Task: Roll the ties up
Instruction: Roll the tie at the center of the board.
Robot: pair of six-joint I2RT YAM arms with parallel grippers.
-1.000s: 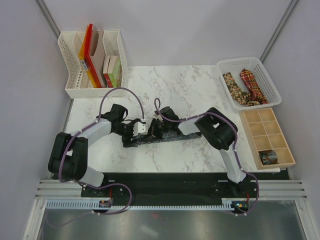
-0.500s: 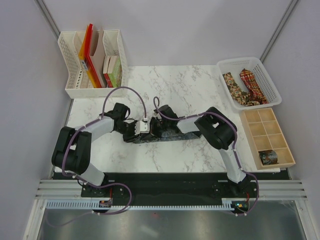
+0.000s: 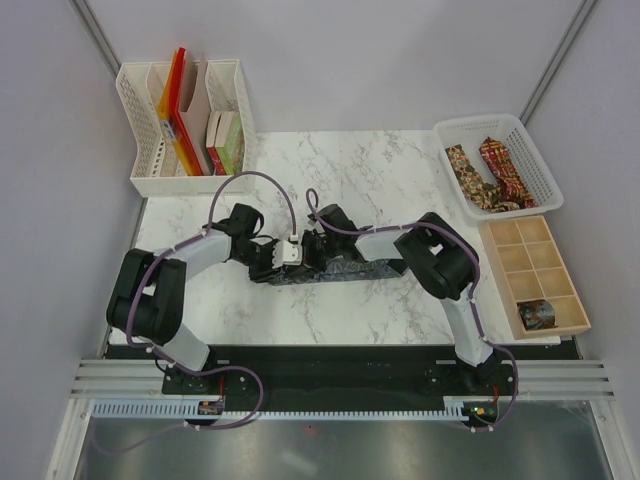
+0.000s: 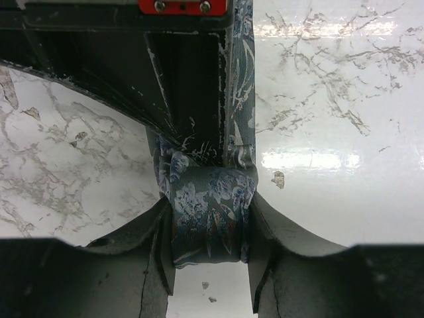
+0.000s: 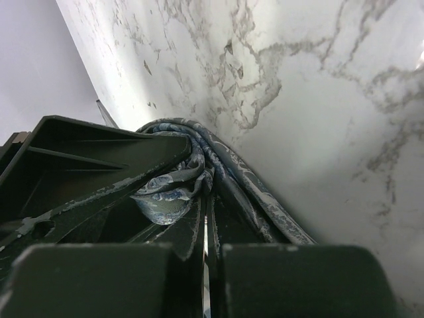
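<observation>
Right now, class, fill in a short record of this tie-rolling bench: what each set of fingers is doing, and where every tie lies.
dark tie: on the table, partly rolled
left fingers: clamped on either side of the roll
right fingers: shut, fabric bunched against them; a pinch cannot be confirmed
basket: brown tie and red tie, both unrolled
box: one rolled tie in the nearest row
rack: books, far left corner
</observation>
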